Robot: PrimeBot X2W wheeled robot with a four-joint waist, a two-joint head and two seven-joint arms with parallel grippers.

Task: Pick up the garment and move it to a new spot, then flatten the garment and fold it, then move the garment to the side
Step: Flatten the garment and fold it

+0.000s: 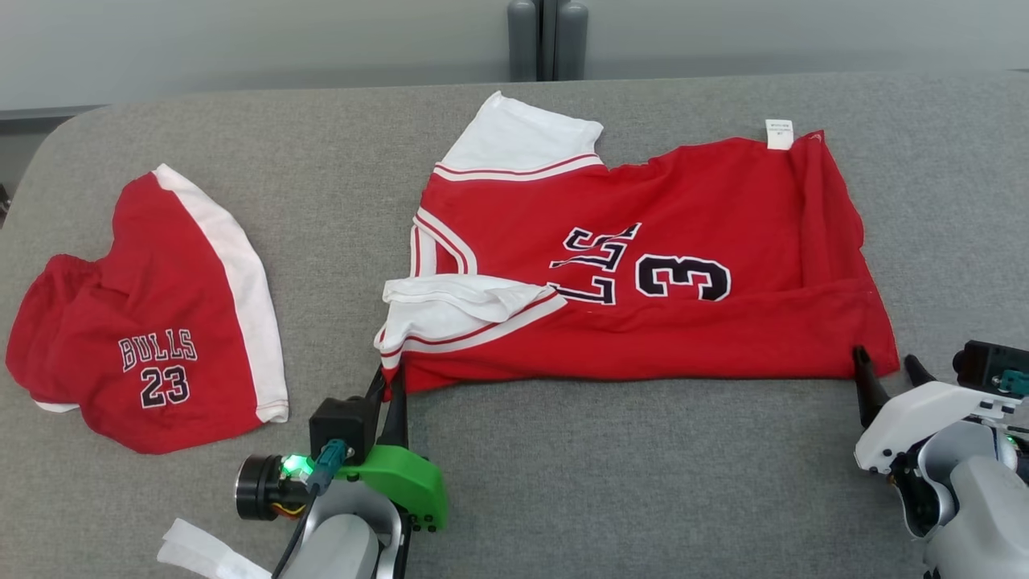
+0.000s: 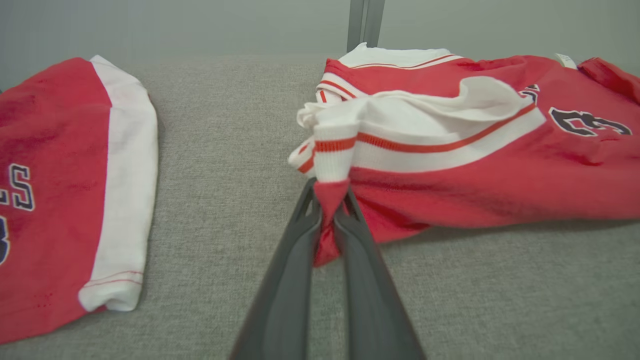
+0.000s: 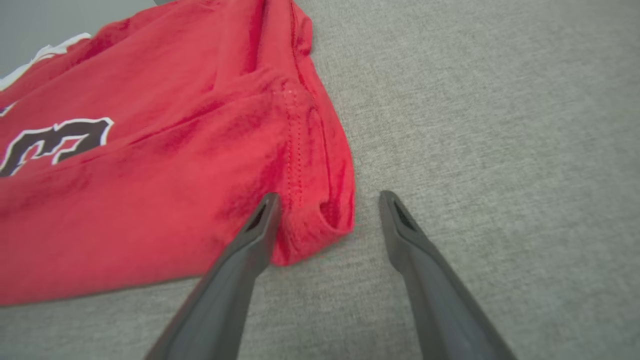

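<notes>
Left wrist view: left claw (image 2: 329, 195) pinches jersey (image 2: 475, 165) corner; right claw (image 3: 328, 197) spread.

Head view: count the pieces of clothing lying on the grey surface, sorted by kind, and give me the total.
Red jersey: 1
Red shorts: 1
Total: 2
</notes>
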